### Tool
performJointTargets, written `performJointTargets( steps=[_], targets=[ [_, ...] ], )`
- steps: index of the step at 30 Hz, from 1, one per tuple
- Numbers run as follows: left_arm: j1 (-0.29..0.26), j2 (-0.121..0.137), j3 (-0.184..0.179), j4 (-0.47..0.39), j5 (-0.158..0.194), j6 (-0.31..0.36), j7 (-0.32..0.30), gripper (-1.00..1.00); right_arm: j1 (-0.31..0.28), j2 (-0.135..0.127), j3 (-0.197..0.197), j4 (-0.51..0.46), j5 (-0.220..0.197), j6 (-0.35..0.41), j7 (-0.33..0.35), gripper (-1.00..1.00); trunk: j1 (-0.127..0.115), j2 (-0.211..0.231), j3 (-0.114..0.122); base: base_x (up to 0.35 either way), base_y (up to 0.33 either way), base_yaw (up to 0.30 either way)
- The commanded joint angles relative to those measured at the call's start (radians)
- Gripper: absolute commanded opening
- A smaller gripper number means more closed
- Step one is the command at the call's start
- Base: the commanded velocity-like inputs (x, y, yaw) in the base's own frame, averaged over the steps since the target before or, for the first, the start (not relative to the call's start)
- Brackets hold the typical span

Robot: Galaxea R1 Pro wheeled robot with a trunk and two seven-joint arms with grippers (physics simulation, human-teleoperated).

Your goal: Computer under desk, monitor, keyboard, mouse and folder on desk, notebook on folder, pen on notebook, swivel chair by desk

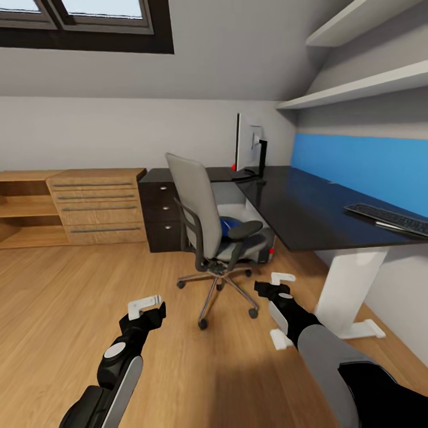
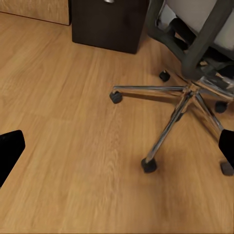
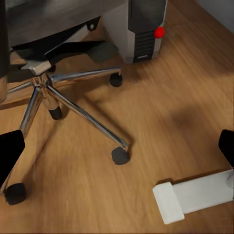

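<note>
The swivel chair, grey with a chrome star base, stands on the wood floor in front of the desk. The blue folder lies on its seat. At the black desk top's far corner the monitor stands edge-on, and the keyboard lies at the right. Under the desk, behind the chair, is the computer with its red light. My left gripper and right gripper hover low over the floor just short of the chair base, both open and empty.
A light oak chest of drawers and open oak shelving line the back wall, with a dark drawer cabinet beside them. The desk's white foot lies on the floor by my right gripper. Wall shelves hang above the desk.
</note>
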Motion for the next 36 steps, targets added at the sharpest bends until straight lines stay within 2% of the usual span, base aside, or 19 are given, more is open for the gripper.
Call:
performJointTargets(
  steps=[1, 14, 19, 24, 30, 36],
  targets=[
    [-0.001, 0.0, -0.001, -0.001, 0.011, 0.002, 0.009, 1.0, 0.0, 0.0, 0.004, -0.002, -0.01, 0.003, -0.004, 1.0, 0.0, 0.0, -0.001, 0.322, 0.0, 0.0],
    [-0.001, 0.001, 0.002, -0.001, 0.011, 0.002, 0.009, 1.0, 0.0, -0.001, 0.004, 0.001, -0.01, -0.026, -0.004, 1.0, 0.0, 0.0, -0.001, 0.322, 0.0, 0.0],
    [-0.001, 0.002, 0.017, -0.002, 0.011, 0.003, 0.009, 1.0, 0.0, 0.0, 0.004, 0.01, -0.009, -0.035, -0.004, 1.0, 0.0, 0.0, -0.001, 0.253, 0.0, 0.0],
    [-0.001, 0.001, 0.057, -0.003, 0.011, 0.005, 0.008, 1.0, 0.0, 0.0, 0.004, 0.012, -0.009, -0.041, -0.004, 1.0, 0.0, 0.0, -0.001, 0.115, 0.0, 0.0],
    [-0.001, 0.001, 0.064, -0.003, 0.011, 0.005, 0.009, 1.0, 0.001, 0.002, 0.007, 0.012, -0.01, -0.049, -0.004, 1.0, 0.0, 0.0, -0.001, 0.011, 0.0, 0.008],
    [-0.001, 0.0, 0.063, -0.003, 0.01, 0.005, 0.009, 1.0, 0.001, 0.003, 0.008, 0.012, -0.01, -0.052, -0.005, 1.0, 0.0, 0.0, -0.001, 0.002, 0.0, 0.205]
  ],
)
